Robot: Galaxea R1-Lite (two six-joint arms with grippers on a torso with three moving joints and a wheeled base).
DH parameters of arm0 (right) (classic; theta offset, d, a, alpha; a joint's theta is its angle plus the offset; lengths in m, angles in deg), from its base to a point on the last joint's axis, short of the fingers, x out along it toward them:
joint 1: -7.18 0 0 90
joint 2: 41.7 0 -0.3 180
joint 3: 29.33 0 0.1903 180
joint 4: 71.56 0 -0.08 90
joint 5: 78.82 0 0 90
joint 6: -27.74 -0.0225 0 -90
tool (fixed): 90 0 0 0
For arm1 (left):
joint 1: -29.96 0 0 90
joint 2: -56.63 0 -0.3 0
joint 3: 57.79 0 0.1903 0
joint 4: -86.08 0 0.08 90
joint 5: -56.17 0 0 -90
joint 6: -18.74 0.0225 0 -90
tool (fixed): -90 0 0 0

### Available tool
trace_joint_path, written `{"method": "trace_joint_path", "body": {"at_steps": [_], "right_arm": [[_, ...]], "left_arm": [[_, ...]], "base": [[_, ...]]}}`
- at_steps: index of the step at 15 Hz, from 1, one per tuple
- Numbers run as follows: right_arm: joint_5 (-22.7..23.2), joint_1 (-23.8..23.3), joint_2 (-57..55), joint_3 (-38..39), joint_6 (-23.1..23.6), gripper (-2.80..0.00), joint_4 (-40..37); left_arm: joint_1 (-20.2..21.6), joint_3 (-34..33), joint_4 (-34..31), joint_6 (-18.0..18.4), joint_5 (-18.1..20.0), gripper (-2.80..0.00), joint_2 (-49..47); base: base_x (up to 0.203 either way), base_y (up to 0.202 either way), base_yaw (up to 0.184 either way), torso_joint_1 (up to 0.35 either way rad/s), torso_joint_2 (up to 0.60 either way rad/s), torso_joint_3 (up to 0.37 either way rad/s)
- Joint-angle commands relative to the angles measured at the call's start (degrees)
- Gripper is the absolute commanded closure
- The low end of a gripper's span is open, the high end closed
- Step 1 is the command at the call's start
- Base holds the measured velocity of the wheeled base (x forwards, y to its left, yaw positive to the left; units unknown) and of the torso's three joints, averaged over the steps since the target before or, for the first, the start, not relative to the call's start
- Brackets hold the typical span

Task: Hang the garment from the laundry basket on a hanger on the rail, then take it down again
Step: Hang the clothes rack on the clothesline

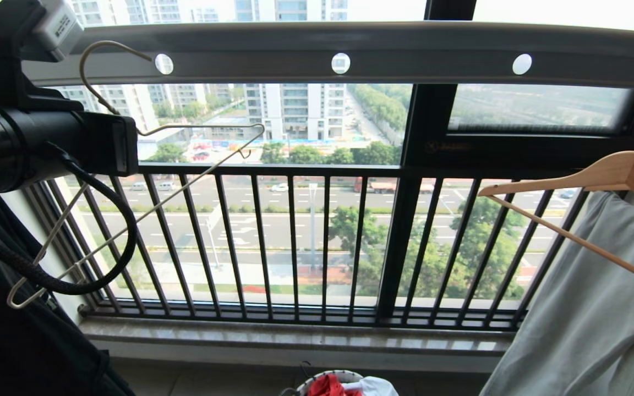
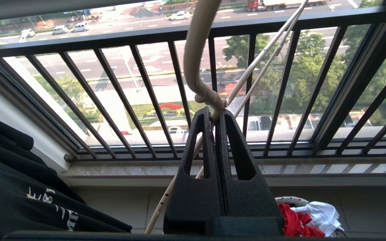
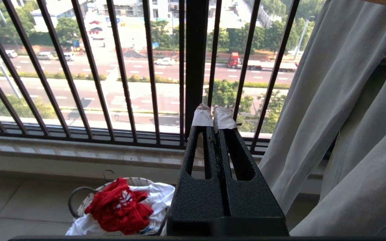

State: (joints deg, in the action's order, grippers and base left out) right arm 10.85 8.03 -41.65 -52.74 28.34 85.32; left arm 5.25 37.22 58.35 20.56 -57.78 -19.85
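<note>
Your left gripper (image 2: 217, 112) is clamped on the bare hanger (image 1: 146, 181) near the rail (image 1: 350, 47); the garment (image 3: 119, 207) lies below in the laundry basket (image 3: 79, 197), so hanging and removal are done and only putting the hanger back on the rail remains.

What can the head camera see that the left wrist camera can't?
Only the head view shows the grey rail with its round holes, the hanger's hook up at it, and a wooden hanger holding a pale grey garment. Only the left wrist view shows the white print on the black T-shirt. Both show the window railing and the red garment.
</note>
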Motion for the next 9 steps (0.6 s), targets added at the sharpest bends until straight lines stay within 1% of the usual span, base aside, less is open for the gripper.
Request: {"method": "trace_joint_path", "body": {"at_steps": [1,4,6,9], "right_arm": [[-0.02,0.03,-0.14,-0.04,0.02,0.0,0.02],[-0.02,0.03,-0.14,-0.04,0.02,0.0,0.02],[-0.02,0.03,-0.12,0.04,0.02,0.0,0.02],[-0.02,0.03,-0.14,-0.04,0.02,0.0,0.02]], "left_arm": [[0.83,0.85,0.22,0.21,-0.14,0.0,-2.03],[1.51,3.54,0.32,0.68,-0.14,0.0,-4.33],[1.59,4.64,0.32,1.47,-0.25,0.0,-5.55],[1.6,5.66,0.32,1.59,-0.31,0.0,-6.98]], "base": [[0.0,0.0,0.0,0.0,0.0,0.0],[0.0,0.0,0.0,0.0,0.0,0.0],[0.0,0.0,0.0,0.0,0.0,0.0],[0.0,0.0,0.0,0.0,0.0,0.0]]}}
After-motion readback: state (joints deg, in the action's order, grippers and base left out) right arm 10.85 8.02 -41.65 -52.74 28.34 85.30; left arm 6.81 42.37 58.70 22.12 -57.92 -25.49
